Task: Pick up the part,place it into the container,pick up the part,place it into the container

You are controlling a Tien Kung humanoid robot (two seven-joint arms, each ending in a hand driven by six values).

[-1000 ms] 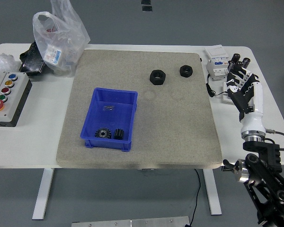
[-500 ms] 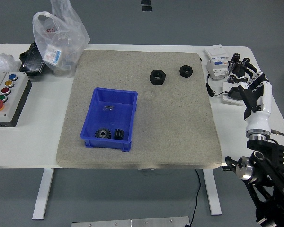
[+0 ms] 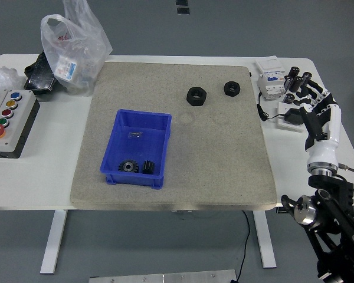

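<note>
No text was legible. Print on the packet inside the plastic bag [image 3: 71, 50] and markings on the white switch unit [image 3: 270, 79] were too small to read.

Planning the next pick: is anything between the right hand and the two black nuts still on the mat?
Yes. The right hand hovers open at the table's right side; an electrical unit and bare mat lie between it and the smaller nut and larger nut. The white electrical unit sits on that line.

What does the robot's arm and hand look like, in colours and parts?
Only the right arm shows. The right hand has black fingers with white segments. A white forearm shell ends in a silver ring, then black metal joints. A thin black cable loops beside the wrist.
</note>
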